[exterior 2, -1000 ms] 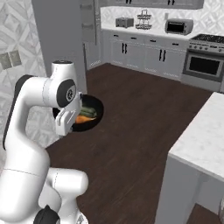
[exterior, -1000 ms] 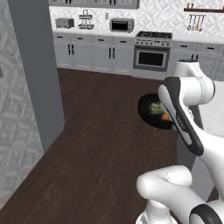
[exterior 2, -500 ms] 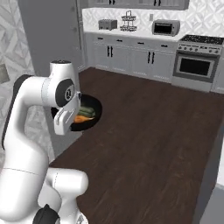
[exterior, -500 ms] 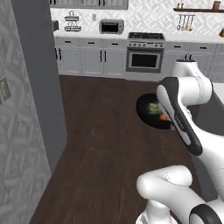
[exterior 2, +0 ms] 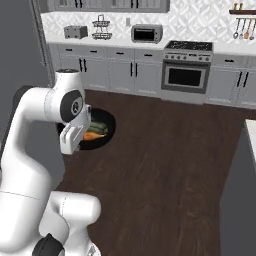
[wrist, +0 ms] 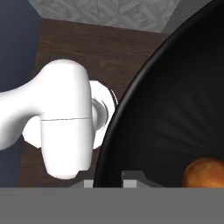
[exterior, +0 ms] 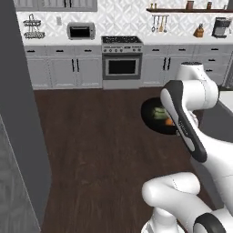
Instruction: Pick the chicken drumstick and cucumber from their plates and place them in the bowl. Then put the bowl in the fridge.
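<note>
Your arm carries the bowl above the dark wood floor, mid-kitchen — the glossy black bowl hangs just beyond the arm's upper link in both base views. In the right base view the bowl holds the chicken drumstick, orange-brown, lying beside the dark green cucumber; the two look to be touching. From the left base view you see the same pair, the cucumber behind the drumstick. The hand view puts you right at the bowl's rim, with the fat end of the drumstick low in its black inside. The gripper's fingertips sit at the rim at the bottom edge of that view, but you cannot tell how the jaws stand. Behind the bowl stand grey cabinets and a steel oven. A tall dark grey panel rises at the left of the left base view.
</note>
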